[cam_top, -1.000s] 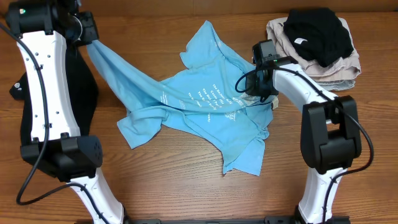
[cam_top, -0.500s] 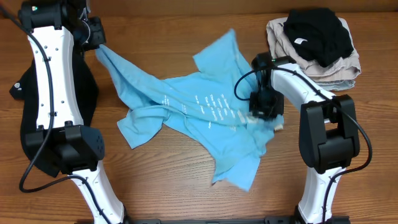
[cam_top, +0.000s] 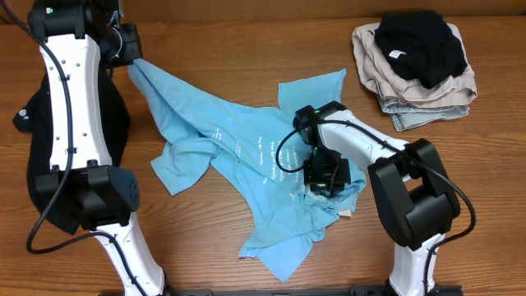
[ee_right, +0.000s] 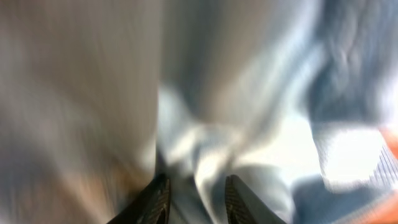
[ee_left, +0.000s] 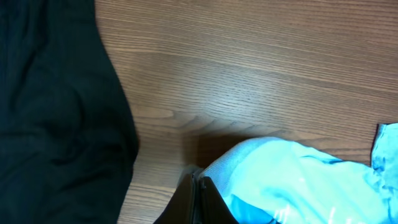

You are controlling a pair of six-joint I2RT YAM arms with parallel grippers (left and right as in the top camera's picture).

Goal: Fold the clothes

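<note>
The light blue T-shirt (cam_top: 238, 136) with white lettering lies crumpled and stretched across the middle of the table. My left gripper (cam_top: 130, 59) at the far left is shut on one corner of it; the left wrist view shows the jaws (ee_left: 198, 190) closed on the blue fabric (ee_left: 298, 180). My right gripper (cam_top: 327, 177) presses into the shirt's right part, and its part-open fingers (ee_right: 196, 193) have bunched fabric (ee_right: 249, 124) between them in a blurred view. A long black shirt (cam_top: 33, 156) with a small white logo lies at the left edge, also in the left wrist view (ee_left: 56, 93).
A pile of beige garments (cam_top: 436, 86) with a black garment (cam_top: 419, 41) on top sits at the back right. Both arm bases stand at the table's front edge. Bare wood (cam_top: 205, 247) shows in front of the shirt.
My right gripper has swept from the back right toward the front and middle, dragging the T-shirt's right part with it. The shirt's lower hem has shifted forward and left. The left gripper barely moved.
</note>
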